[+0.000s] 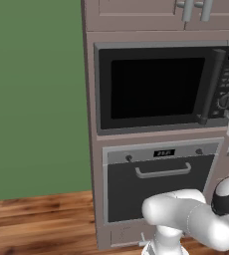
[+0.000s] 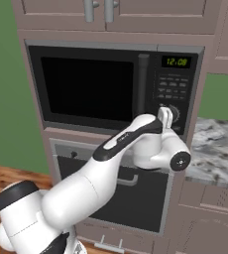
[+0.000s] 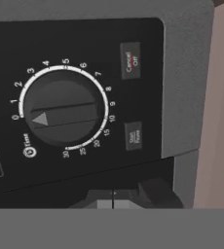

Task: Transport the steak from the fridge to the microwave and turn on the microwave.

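The microwave is built into the cabinet column, its black-windowed door closed and its dark bar handle upright. Green digits glow at the top of its side panel. My gripper is shut on nothing and sits close against the lower part of that panel. In the hand view the round timer knob points at zero. The start button lies just above my fingertips, with the cancel button higher up. The steak and the fridge are out of view.
A dark oven with a curved horizontal handle sits under the microwave. Cabinet doors hang above. A marble counter runs to the right. A green wall and a wood floor lie to the left.
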